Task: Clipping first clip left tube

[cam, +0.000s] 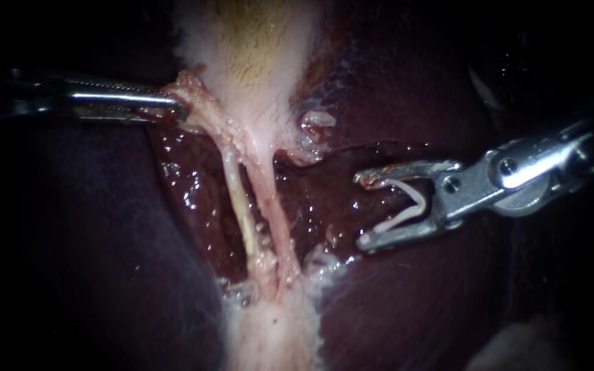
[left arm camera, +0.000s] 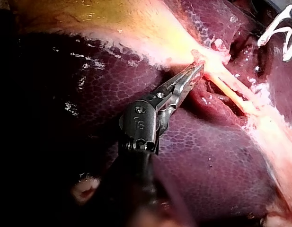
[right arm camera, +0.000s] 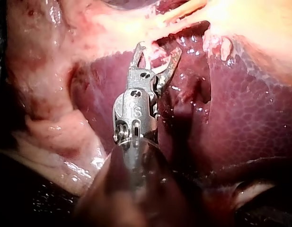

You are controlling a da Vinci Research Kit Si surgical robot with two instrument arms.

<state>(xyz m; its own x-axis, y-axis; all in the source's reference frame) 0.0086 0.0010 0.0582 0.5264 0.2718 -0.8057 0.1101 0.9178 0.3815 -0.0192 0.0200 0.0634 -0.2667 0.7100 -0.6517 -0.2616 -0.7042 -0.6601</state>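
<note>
Left tube (cam: pixel 240 206) runs pale beside the right tube (cam: pixel 275 213), well apart from my right instrument (cam: pixel 361 211), whose wide jaws carry an open clip (cam: pixel 417 201). I should slide both clip legs across that tube alone while my left instrument (cam: pixel 177 110), clenched on the gallbladder (cam: pixel 256 62), holds tension.

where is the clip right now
In the endoscope view the clip sits at the right, held between the jaws of the right instrument, over the liver and clear of the two tubes to its left.
</note>
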